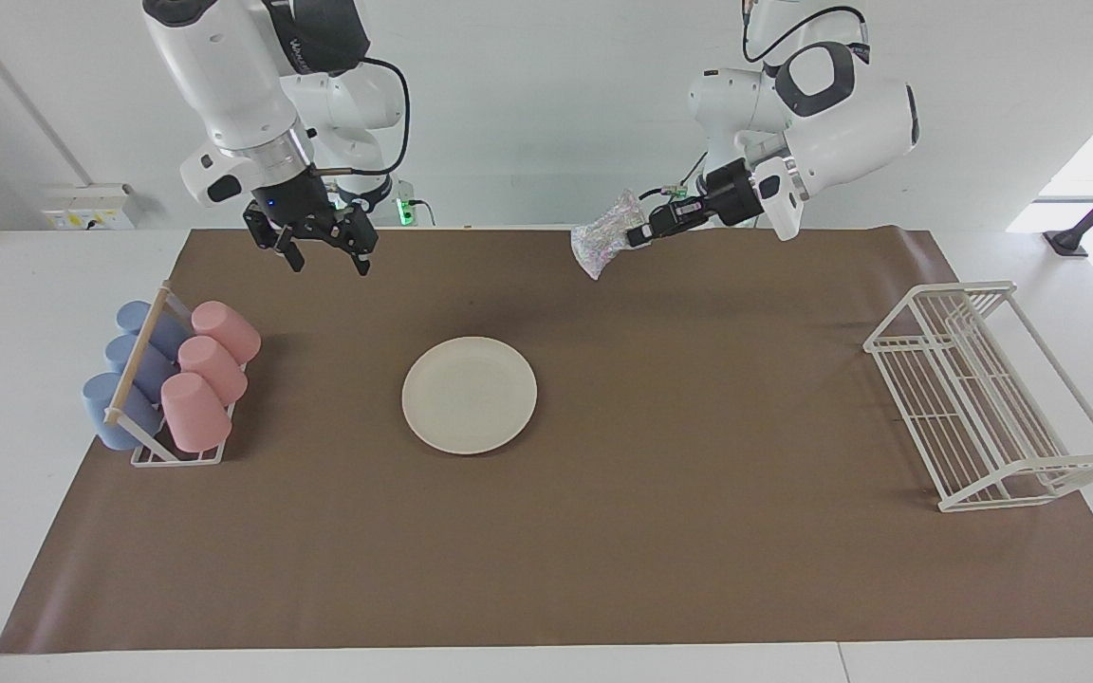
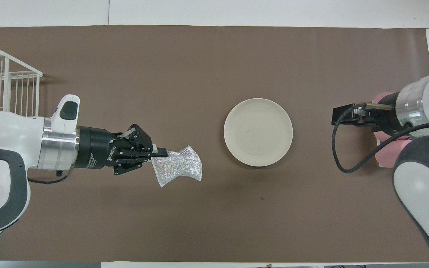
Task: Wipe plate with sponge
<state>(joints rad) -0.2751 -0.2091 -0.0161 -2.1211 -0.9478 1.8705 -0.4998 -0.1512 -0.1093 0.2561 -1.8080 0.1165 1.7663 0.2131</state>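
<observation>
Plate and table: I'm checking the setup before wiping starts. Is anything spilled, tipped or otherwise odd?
Nothing stands out. The plate lies flat and bare on the brown mat. The sponge hangs crumpled from the shut left gripper, up in the air. The right gripper is open and empty.

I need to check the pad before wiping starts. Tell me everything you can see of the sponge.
The sponge is a small silvery, glittery mesh pad, soft and wrinkled, roughly rectangular with one corner drooping. It hangs in the air, pinched at one edge by the shut left gripper, over bare brown mat toward the left arm's end of the table. It touches nothing else and is well clear of the plate, which lies flat on the mat.
</observation>
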